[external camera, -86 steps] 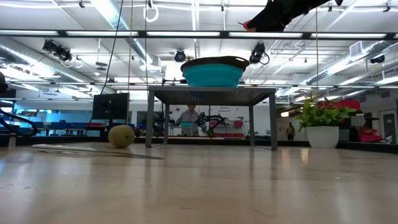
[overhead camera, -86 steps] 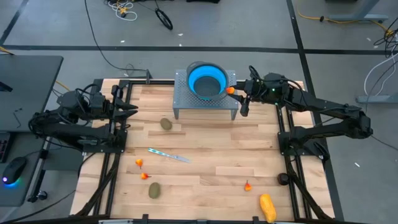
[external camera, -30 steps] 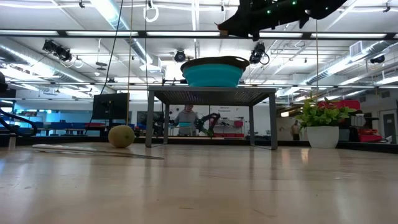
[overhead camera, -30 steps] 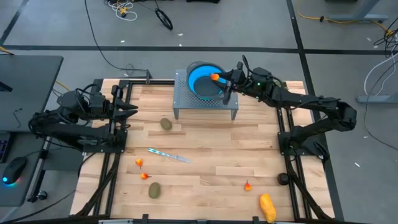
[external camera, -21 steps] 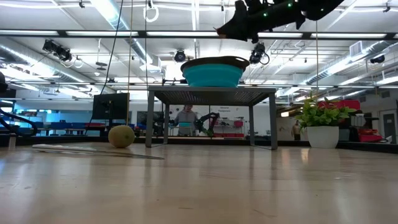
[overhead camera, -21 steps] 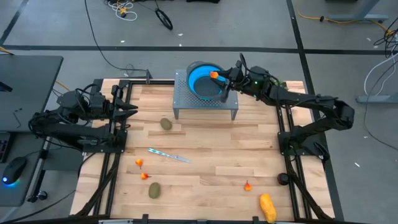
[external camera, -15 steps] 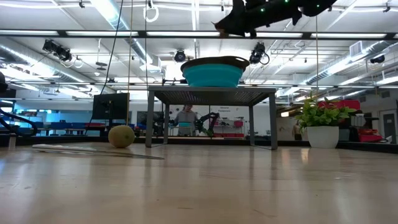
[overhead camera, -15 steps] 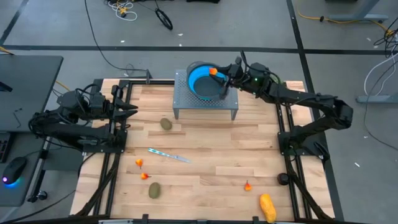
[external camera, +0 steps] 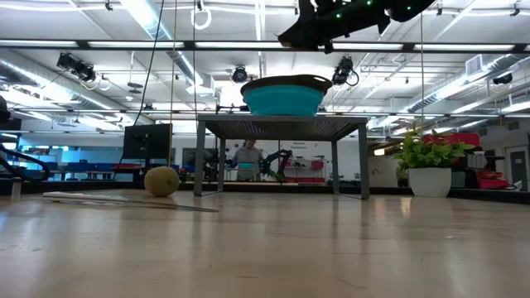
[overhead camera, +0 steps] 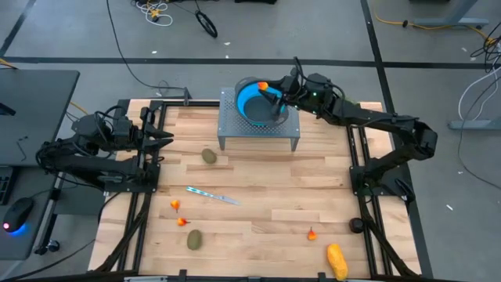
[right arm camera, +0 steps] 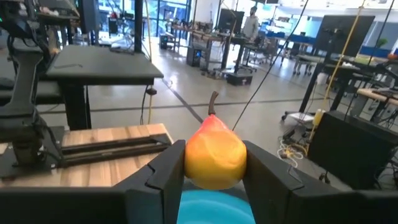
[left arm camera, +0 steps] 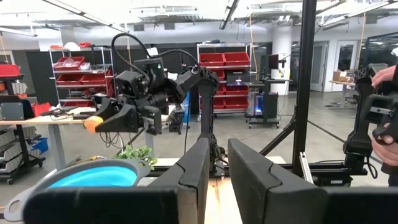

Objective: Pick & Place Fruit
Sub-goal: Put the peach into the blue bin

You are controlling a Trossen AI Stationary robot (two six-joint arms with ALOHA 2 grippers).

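My right gripper (overhead camera: pixel 267 88) is shut on a small red-orange fruit (right arm camera: pixel 214 155) and holds it over the blue bowl (overhead camera: pixel 258 105). The bowl stands on a perforated metal stand (overhead camera: pixel 258 129) at the table's far edge. In the low view the gripper (external camera: pixel 291 38) is well above the bowl (external camera: pixel 286 98). On the table lie two kiwi-like ovals (overhead camera: pixel 209 156) (overhead camera: pixel 194 239), three tiny red-orange fruits (overhead camera: pixel 174 205) (overhead camera: pixel 183 222) (overhead camera: pixel 311 233) and a yellow-orange fruit (overhead camera: pixel 337 261). My left gripper (overhead camera: pixel 167 137) waits at the table's left, its fingers close together and empty. My right gripper pinches the small fruit by its two opposite sides (right arm camera: pixel 189 158) between its two fingers. The fingers come from the table's right, about level and tipped a little down, as the left wrist view (left arm camera: pixel 92 122) shows. The fruit is lifted clear above the bowl, its stem up.
A slim silvery knife-like stick (overhead camera: pixel 213 196) lies left of the table's middle. A potted green plant (external camera: pixel 431 157) stands behind the table's far right. Dark frame rails run along both sides of the table (overhead camera: pixel 250 188). A person's hands (left arm camera: pixel 382 81) show beyond the table.
My right gripper has carried the small fruit toward the table's left and far edge, from the bowl's right rim to above its far part, and has risen slightly. It stays shut on the fruit.
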